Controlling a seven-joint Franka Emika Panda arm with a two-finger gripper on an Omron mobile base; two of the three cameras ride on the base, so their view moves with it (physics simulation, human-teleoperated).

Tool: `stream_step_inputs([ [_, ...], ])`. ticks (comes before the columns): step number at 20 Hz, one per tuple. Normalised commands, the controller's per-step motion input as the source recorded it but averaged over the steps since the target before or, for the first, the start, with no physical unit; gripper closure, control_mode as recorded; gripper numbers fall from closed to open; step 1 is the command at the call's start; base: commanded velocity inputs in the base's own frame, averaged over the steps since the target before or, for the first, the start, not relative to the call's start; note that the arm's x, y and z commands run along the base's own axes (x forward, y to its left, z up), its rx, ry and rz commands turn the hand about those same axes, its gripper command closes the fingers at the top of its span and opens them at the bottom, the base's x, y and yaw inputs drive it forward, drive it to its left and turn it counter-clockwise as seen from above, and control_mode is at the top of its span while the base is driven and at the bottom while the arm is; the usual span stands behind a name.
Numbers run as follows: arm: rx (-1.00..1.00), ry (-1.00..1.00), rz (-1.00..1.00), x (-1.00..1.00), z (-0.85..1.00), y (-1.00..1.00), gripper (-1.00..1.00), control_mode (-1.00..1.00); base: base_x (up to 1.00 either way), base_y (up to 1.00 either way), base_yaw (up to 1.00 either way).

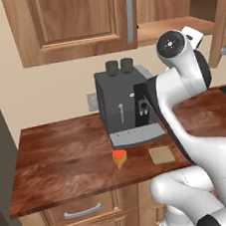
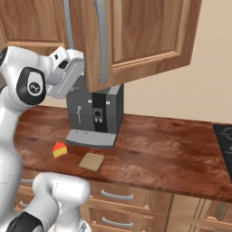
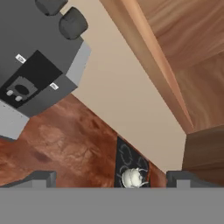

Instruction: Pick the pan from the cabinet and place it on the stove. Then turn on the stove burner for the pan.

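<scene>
Approach to the open cabinet

Cabinet (image 1: 74,24) is seen on the wall above the table (image 1: 65,156), its right-hand compartment open, with a door swung out in the right base view and a plain wood shelf (image 1: 172,27) exposed. No pan can be made out on the part of the shelf that shows, so its place cannot be told; it is judged to lie deeper inside or further along. The stove (image 3: 131,162) is seen at the far end of the table in the hand view, with a small white kettle (image 3: 133,177) standing on it. A dark coffee machine (image 1: 127,108) stands on the table just below the cabinet.

The gripper (image 3: 109,177) is held at shelf height beside the open door, its jaws spread wide and nothing between them. For the reach to go well, the hand should be turned toward the shelf until the pan is sighted, the door edge and the coffee machine should be kept clear of, and the jaws should be left wide until the handle or rim is lined up.
</scene>
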Motion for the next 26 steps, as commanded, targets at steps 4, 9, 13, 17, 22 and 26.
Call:
stream_step_inputs([
  [4,-0.07,0.0,-0.05,0.31,0.0,-0.43,-1.0,-1.0,0.0,0.0,0.0],
  [9,-0.06,0.0,-0.05,0.22,0.0,-0.42,-1.0,-1.0,0.0,0.0,0.0],
  [13,-0.04,0.0,-0.11,-0.06,-0.04,-0.44,-1.0,-1.0,0.0,0.0,0.0],
  [17,0.0,0.0,-0.18,-0.31,-0.07,-0.57,-1.0,-1.0,0.0,0.0,0.0],
  [22,0.0,0.0,-0.19,-0.25,-0.05,-0.58,-1.0,-1.0,0.0,0.0,0.0],
  [26,0.0,0.06,-0.16,-0.01,0.0,-0.69,-1.0,-1.0,0.0,0.0,0.0],
])
